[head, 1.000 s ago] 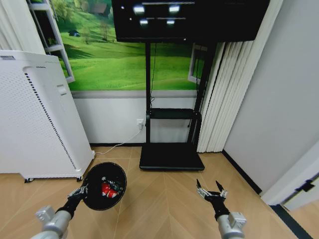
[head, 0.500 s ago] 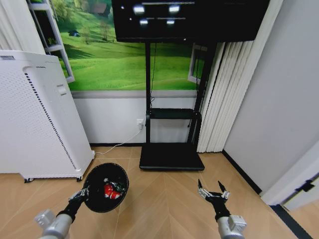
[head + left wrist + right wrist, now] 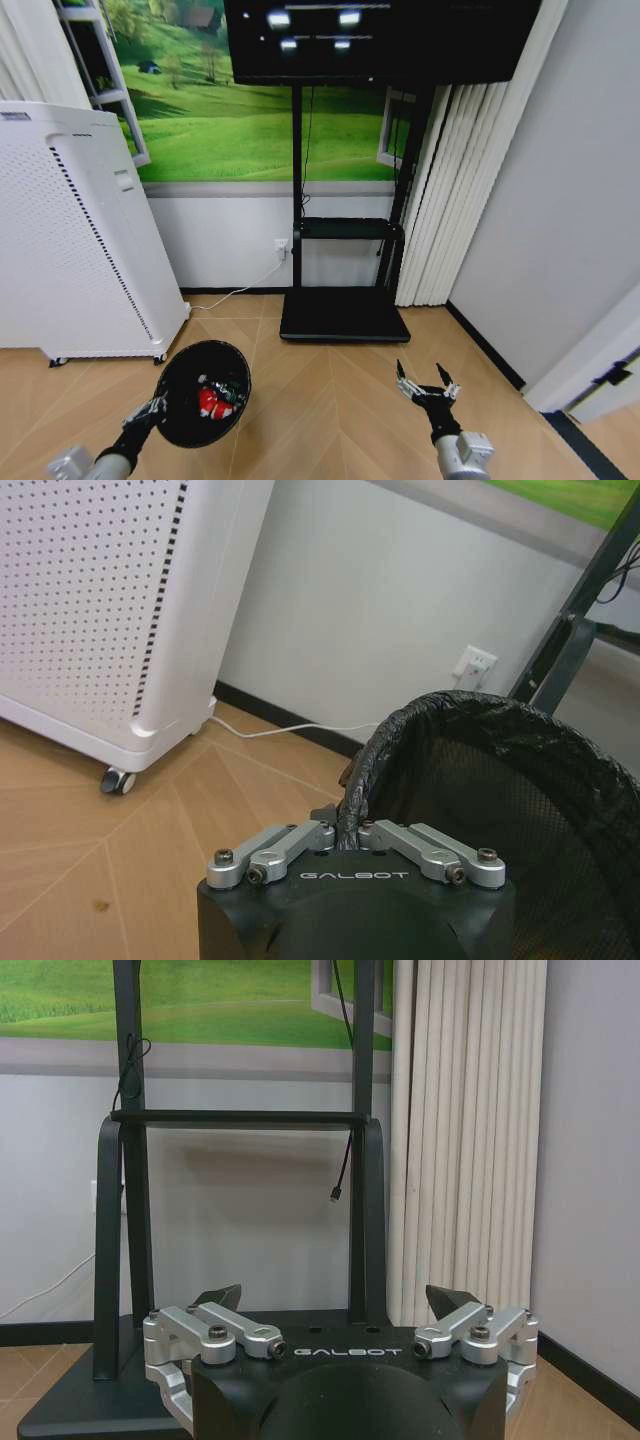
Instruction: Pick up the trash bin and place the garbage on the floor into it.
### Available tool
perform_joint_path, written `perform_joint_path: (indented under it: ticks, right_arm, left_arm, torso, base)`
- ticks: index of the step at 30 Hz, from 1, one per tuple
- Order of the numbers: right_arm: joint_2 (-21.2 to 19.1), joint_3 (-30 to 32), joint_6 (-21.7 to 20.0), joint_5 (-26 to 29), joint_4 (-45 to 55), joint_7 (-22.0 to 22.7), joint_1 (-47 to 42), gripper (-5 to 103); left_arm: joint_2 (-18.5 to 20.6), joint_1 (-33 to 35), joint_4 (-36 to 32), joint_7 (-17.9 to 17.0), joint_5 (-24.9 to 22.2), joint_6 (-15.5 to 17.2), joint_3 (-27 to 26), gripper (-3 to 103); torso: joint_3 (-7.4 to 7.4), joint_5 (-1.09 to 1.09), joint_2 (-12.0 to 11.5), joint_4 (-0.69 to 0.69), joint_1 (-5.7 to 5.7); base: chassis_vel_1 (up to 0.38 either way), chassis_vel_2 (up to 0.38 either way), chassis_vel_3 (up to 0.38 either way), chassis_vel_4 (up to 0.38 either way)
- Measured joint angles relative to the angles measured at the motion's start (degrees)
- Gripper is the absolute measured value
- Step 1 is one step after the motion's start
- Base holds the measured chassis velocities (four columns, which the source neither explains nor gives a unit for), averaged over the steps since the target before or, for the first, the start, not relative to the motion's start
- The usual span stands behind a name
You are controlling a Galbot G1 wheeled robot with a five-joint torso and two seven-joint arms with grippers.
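In the head view, the left gripper [image 3: 153, 407] was clamped on the rim of the trash bin [image 3: 203, 394], which hung tilted above the wooden floor [image 3: 330, 420] with its mouth turned up toward the camera, off to the left of the black TV stand [image 3: 344, 314] and in front of the white air purifier [image 3: 75, 240]. Red-and-white garbage [image 3: 210, 401] lay inside the bin. The right gripper [image 3: 426, 385] hovered over the floor in front of the stand's base, a little to its right, fingers spread wide and holding nothing.

In the left wrist view, the left gripper [image 3: 352, 832] had its fingers pinched tight on the bin's black rim [image 3: 362, 775]; the mesh wall [image 3: 500, 810] rose just beyond, with the purifier's wheeled corner [image 3: 118, 780] farther off.

In the right wrist view, the right gripper [image 3: 334, 1302] stood wide open and empty, facing the TV stand [image 3: 130, 1220] and the white vertical blinds [image 3: 465, 1130] beside it.
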Motion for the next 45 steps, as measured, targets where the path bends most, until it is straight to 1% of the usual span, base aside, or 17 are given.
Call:
perform_joint_path:
  ticks: [4, 8, 10, 12, 13, 15, 23, 24, 25, 26, 28, 29, 33, 35, 37, 38, 45]
  right_arm:
    - [0.00, 0.00, 0.01, 0.01, -0.01, -0.01, 0.00, 100]
    - [-0.03, -0.03, 0.03, 0.03, -0.01, -0.04, 0.03, 100]
    - [-0.04, -0.04, 0.04, 0.04, -0.01, -0.04, 0.04, 100]
    - [-0.05, -0.05, 0.04, 0.05, -0.02, -0.03, 0.04, 100]
    - [-0.05, -0.05, 0.04, 0.05, -0.02, -0.03, 0.04, 100]
    - [-0.05, -0.06, 0.05, 0.05, -0.02, -0.04, 0.03, 100]
    - [-0.06, -0.07, 0.04, 0.05, -0.02, -0.04, 0.03, 100]
    - [-0.06, -0.06, 0.05, 0.05, -0.02, -0.05, 0.03, 100]
    - [-0.06, -0.06, 0.05, 0.05, -0.02, -0.05, 0.03, 100]
    - [-0.06, -0.08, 0.05, 0.05, -0.02, -0.05, 0.04, 100]
    - [-0.06, -0.08, 0.05, 0.05, -0.02, -0.06, 0.05, 100]
    - [-0.06, -0.07, 0.05, 0.06, -0.02, -0.05, 0.04, 100]
    - [-0.06, -0.07, 0.05, 0.06, -0.02, -0.05, 0.04, 100]
    - [-0.06, -0.09, 0.05, 0.06, -0.02, -0.07, 0.04, 100]
    - [-0.06, -0.08, 0.05, 0.06, -0.02, -0.06, 0.03, 100]
    - [-0.05, -0.09, 0.05, 0.06, -0.02, -0.07, 0.03, 100]
    - [-0.08, -0.06, 0.05, 0.06, -0.02, -0.07, 0.06, 100]
  left_arm:
    - [-0.38, 0.58, -0.31, -0.09, 0.13, 0.14, -0.18, 4]
    - [-2.52, 2.92, -1.63, -2.15, 0.19, 1.38, -0.38, 4]
    - [-3.43, 3.64, -2.21, -4.98, -1.26, 2.46, -0.46, 4]
    - [-4.09, 4.04, -2.82, -10.52, -4.00, 4.08, -1.19, 4]
    - [-4.09, 4.04, -2.82, -10.52, -4.00, 4.08, -1.19, 4]
    - [-4.32, 4.49, -2.44, -12.34, -4.82, 4.60, -2.63, 4]
    - [-4.30, 5.63, -1.73, -11.86, -5.36, 4.65, -6.53, 4]
    - [-4.21, 5.79, -1.41, -11.73, -5.61, 4.65, -7.17, 4]
    - [-4.21, 5.79, -1.41, -11.73, -5.61, 4.65, -7.17, 4]
    - [-4.05, 6.03, -1.15, -11.61, -6.02, 4.65, -7.70, 4]
    - [-3.95, 6.12, -0.95, -11.58, -6.21, 4.64, -7.88, 4]
    - [-3.91, 6.17, -0.61, -11.52, -6.36, 4.64, -7.85, 4]
    - [-4.02, 6.02, 0.68, -11.53, -6.86, 4.79, -6.95, 4]
    - [-4.18, 5.76, 2.21, -12.19, -7.62, 5.50, -4.97, 4]
    - [-4.32, 5.77, 2.34, -12.78, -8.11, 5.82, -4.19, 4]
    - [-4.61, 5.88, 2.34, -13.42, -8.57, 6.33, -3.36, 4]
    - [-6.12, 6.18, 3.83, -15.03, -9.13, 6.77, -1.39, 4]
  torso:
    - [0.00, 0.01, 0.00, 0.01, 0.00]
    - [0.00, 0.00, 0.00, 0.01, 0.00]
    - [0.01, 0.00, 0.00, 0.00, 0.01]
    - [0.01, 0.02, 0.00, -0.01, 0.00]
    - [0.01, 0.02, 0.00, -0.01, 0.00]
    - [0.00, 0.00, 0.00, 0.00, 0.00]
    - [0.00, 0.01, 0.00, 0.00, 0.00]
    - [0.00, -0.07, 0.00, 0.00, 0.00]
    - [0.00, -0.07, 0.00, 0.00, 0.00]
    - [0.01, 0.02, 0.00, 0.01, 0.01]
    - [0.00, 0.04, 0.00, 0.00, 0.00]
    - [0.00, -0.02, 0.00, 0.00, 0.00]
    - [0.00, 0.02, 0.00, 0.00, 0.00]
    - [0.00, -0.06, -0.01, 0.01, 0.01]
    - [0.00, -0.03, -0.01, -0.01, 0.00]
    - [0.00, 0.01, -0.01, -0.02, 0.00]
    - [0.01, 0.02, -0.01, 0.01, 0.01]
  base:
    - [0.000, 0.000, 0.000, 0.000]
    - [0.000, 0.000, 0.000, 0.000]
    - [0.040, 0.006, -0.024, -0.005]
    - [0.104, 0.008, -0.085, -0.016]
    - [0.129, 0.008, -0.085, -0.021]
    - [0.192, 0.070, -0.187, -0.045]
    - [0.240, 0.114, -0.255, -0.121]
    - [0.271, 0.241, -0.277, -0.221]
    - [0.271, 0.241, -0.277, -0.221]
    - [0.285, 0.250, -0.277, -0.238]
    - [0.307, 0.250, -0.266, -0.278]
    - [0.299, 0.254, -0.266, -0.278]
    - [0.314, 0.289, -0.332, -0.275]
    - [0.291, 0.272, -0.242, -0.261]
    - [0.205, 0.212, -0.228, -0.235]
    - [0.161, 0.038, -0.115, -0.148]
    - [0.000, 0.001, 0.017, -0.007]
